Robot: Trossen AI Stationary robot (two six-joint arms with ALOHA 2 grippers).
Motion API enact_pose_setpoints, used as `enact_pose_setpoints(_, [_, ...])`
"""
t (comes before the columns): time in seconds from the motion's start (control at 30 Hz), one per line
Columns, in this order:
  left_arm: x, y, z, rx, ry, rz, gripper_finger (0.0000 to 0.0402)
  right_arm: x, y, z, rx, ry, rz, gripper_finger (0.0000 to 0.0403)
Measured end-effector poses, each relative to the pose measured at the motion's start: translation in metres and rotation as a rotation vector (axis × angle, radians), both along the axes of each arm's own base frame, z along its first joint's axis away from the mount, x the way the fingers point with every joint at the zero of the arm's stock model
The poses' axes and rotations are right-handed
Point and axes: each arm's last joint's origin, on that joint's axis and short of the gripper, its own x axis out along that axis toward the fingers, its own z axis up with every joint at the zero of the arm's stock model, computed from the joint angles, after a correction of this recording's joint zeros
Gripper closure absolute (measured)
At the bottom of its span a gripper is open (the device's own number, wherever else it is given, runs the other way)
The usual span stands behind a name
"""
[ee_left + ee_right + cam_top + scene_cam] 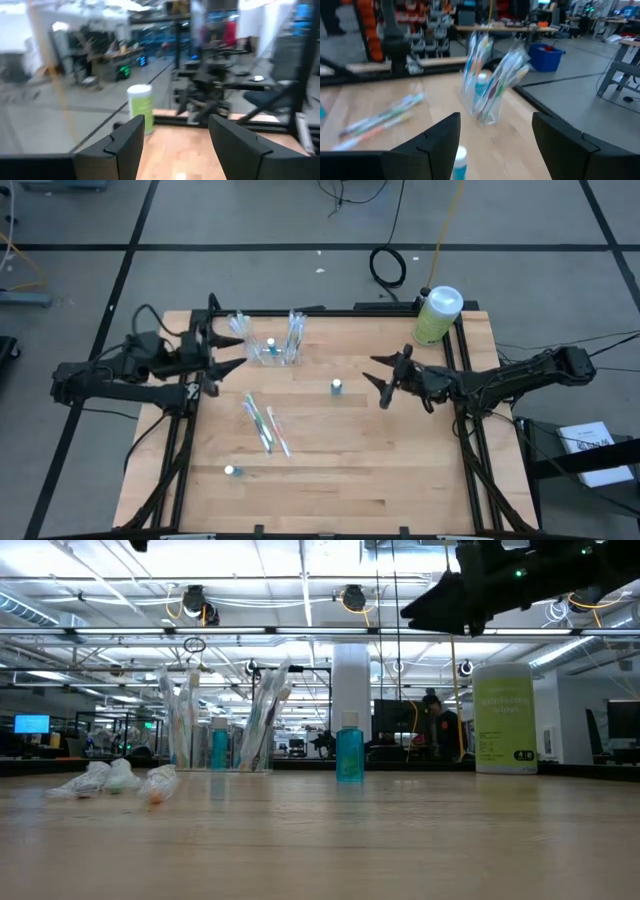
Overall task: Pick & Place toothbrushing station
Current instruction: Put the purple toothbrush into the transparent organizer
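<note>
The toothbrushing station [272, 348], a clear holder with wrapped toothbrushes and a small blue tube in it, stands on its base at the table's far left; it also shows in the right wrist view [487, 95] and the low view [225, 730]. My left gripper [240, 351] hovers open just left of the station, pointing level toward the table's right, nothing between its fingers [175, 135]. My right gripper [378, 380] hangs open above the table's middle right, pointing level toward the station [495, 135]. Neither touches anything.
A small blue bottle [337, 387] stands upright between my right gripper and the station. Wrapped toothbrushes [262, 423] lie loose left of centre, and another small bottle [231, 471] lies near the front left. A large green bottle [437, 315] stands at the far right corner.
</note>
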Motion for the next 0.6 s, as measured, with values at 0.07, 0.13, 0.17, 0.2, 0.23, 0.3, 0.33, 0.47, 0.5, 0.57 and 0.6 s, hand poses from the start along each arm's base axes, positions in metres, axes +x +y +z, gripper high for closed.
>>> enact_pose_setpoints(0.07, [-0.005,-0.003,0.001,0.053,-0.003,-0.038,0.0174,0.001,-0.004,0.005,0.006,-0.054,-0.018,0.0161])
enact_pose_setpoints(0.13, [-0.008,-0.005,0.002,0.112,-0.001,-0.064,0.0174,0.001,-0.007,0.011,-0.005,-0.111,-0.034,0.0161])
enact_pose_setpoints(0.17, [-0.009,-0.006,0.002,0.141,0.000,-0.079,0.0174,0.001,-0.009,0.014,-0.019,-0.134,-0.042,0.0161])
enact_pose_setpoints(0.2, [-0.010,-0.006,0.002,0.168,0.007,-0.089,0.0174,0.001,-0.011,0.017,-0.039,-0.155,-0.051,0.0161])
enact_pose_setpoints(0.23, [-0.010,-0.007,0.001,0.189,0.015,-0.095,0.0174,0.000,-0.013,0.019,-0.060,-0.172,-0.061,0.0161])
enact_pose_setpoints(0.3, [-0.011,-0.007,0.001,0.220,0.025,-0.097,0.0174,0.000,-0.019,0.024,-0.113,-0.199,-0.086,0.0161])
enact_pose_setpoints(0.33, [-0.012,-0.007,0.000,0.229,0.028,-0.096,0.0174,-0.001,-0.021,0.026,-0.140,-0.205,-0.102,0.0161])
enact_pose_setpoints(0.47, [-0.018,-0.007,0.002,0.230,0.010,-0.093,0.0174,-0.003,-0.034,0.031,-0.182,-0.234,-0.168,0.0161])
enact_pose_setpoints(0.5, [-0.020,-0.007,0.002,0.221,0.005,-0.094,0.0174,-0.004,-0.037,0.031,-0.177,-0.238,-0.181,0.0161])
enact_pose_setpoints(0.57, [-0.025,-0.007,0.002,0.202,-0.002,-0.094,0.0174,-0.005,-0.042,0.031,-0.160,-0.248,-0.202,0.0161])
enact_pose_setpoints(0.6, [-0.028,-0.007,0.002,0.180,-0.008,-0.088,0.0174,-0.005,-0.044,0.032,-0.151,-0.254,-0.211,0.0161])
